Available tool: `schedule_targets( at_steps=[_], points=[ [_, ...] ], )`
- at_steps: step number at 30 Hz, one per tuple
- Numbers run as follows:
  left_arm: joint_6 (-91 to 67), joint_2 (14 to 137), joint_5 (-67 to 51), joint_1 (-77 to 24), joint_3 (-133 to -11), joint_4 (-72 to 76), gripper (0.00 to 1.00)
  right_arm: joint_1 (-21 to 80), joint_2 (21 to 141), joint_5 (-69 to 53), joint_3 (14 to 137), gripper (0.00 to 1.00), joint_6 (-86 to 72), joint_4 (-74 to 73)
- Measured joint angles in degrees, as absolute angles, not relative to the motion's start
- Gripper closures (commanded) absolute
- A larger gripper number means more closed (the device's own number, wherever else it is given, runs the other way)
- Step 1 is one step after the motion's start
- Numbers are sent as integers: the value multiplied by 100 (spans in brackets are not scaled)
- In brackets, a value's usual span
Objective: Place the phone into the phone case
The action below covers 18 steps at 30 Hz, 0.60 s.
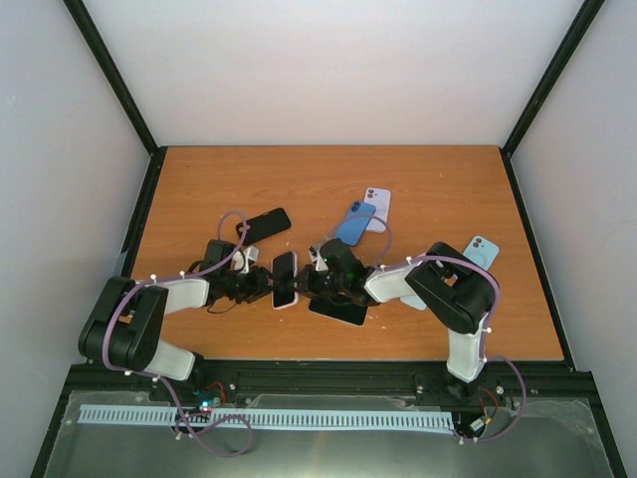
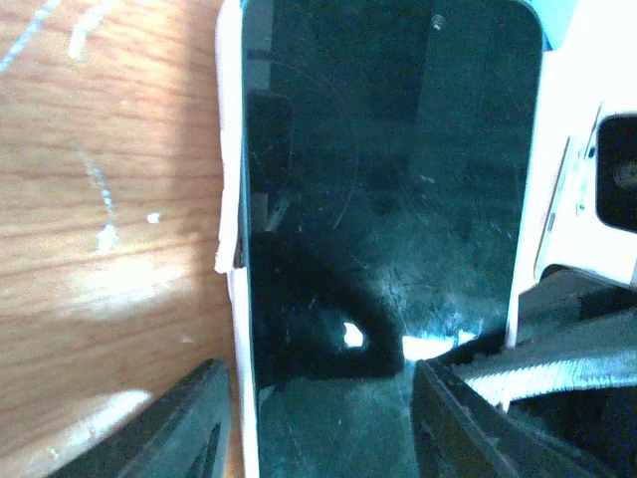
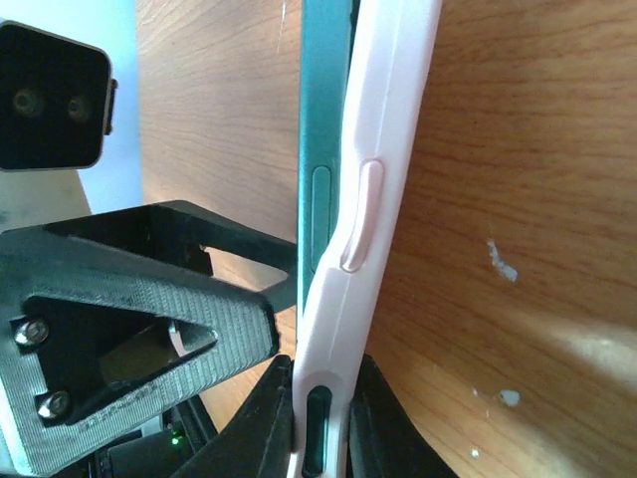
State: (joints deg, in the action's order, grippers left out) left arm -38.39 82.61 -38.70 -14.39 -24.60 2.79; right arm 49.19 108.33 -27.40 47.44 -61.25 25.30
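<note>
Top view: the phone (image 1: 285, 278) is held between the two arms near the middle of the bench. The left fingers (image 1: 265, 286) are at one side and the right fingers (image 1: 305, 284) at the other. Spare phones (image 1: 355, 223) are scattered toward the far and right edges.

Left wrist view: the phone's dark screen is faced head-on, and a pink phone case (image 2: 228, 149) is seen along its left side. The left fingers (image 2: 184, 428) are spread apart and grasp nothing; they appear to be bracing the screen.

Right wrist view: the right fingers (image 3: 383, 438) are clenched on the phone case's lower end. Higher up, the case is bowed away from the teal phone body, so seating is judged incomplete.
</note>
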Motion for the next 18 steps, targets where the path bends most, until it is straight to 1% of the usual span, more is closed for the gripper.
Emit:
schedule_targets(
  at_steps=[2,6,11,13,15,18],
  points=[
    [-3848,8121,-3863,-1459,-2460,163,39,4919,10748,-2703,4681,97,-6125,2504],
    [-3859,7505,-3924,-1463,-2469,-97,34,4869,10101,-2622,4254,97,-6086,2493],
    [-4062,6482,-4652,-1463,-2473,137,33,4757,8757,-2580,3892,97,-5865,2495],
    [-4246,6202,-5015,-1463,-2473,419,36,4731,8287,-2591,3885,97,-5756,2521],
    [-4462,5999,-5363,-1463,-2473,738,42,4727,7900,-2624,3883,97,-5660,2563],
    [-4827,5778,-5800,-1463,-2473,1319,58,4727,7564,-2729,3865,97,-5629,2639]
  ],
)
